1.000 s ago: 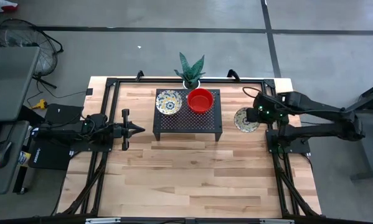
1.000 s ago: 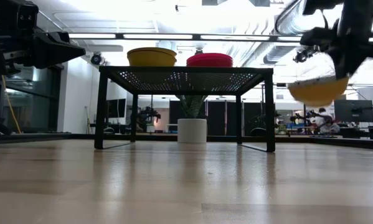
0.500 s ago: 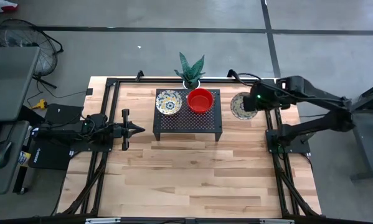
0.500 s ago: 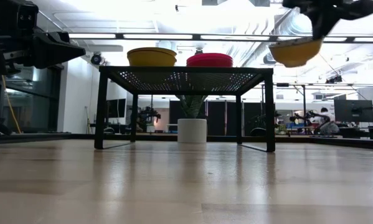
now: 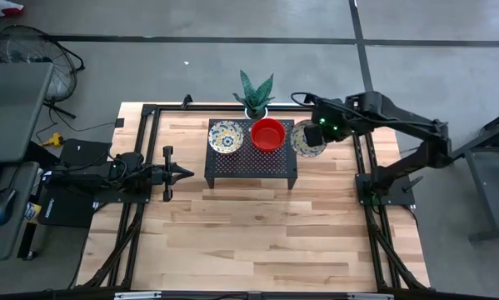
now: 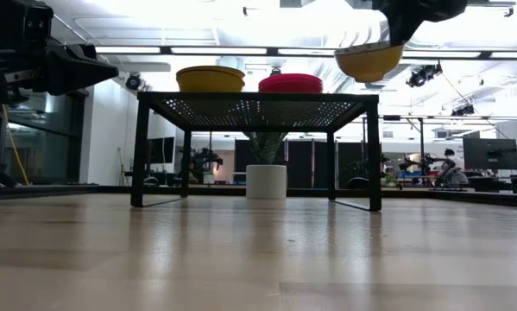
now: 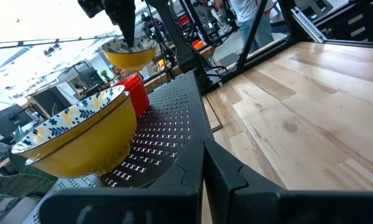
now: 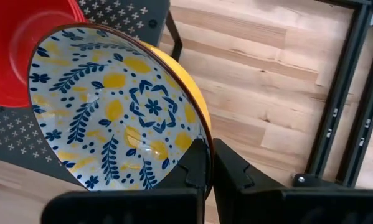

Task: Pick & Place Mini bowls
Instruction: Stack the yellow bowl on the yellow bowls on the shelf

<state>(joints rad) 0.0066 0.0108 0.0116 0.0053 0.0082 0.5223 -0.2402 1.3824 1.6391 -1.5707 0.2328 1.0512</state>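
The right gripper (image 5: pixel 316 133) pinches the patterned bowl (image 5: pixel 306 140) by its rim — fingers clamped — carrying it level above the black rack (image 5: pixel 251 160) edge beside the red bowl (image 5: pixel 267 133) — presumably to set it there

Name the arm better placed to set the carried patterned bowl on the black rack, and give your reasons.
Right. The right gripper already holds the patterned bowl by its rim, above the black rack, at its right end, beside the red bowl. The left gripper waits at the table's left, holding nothing.
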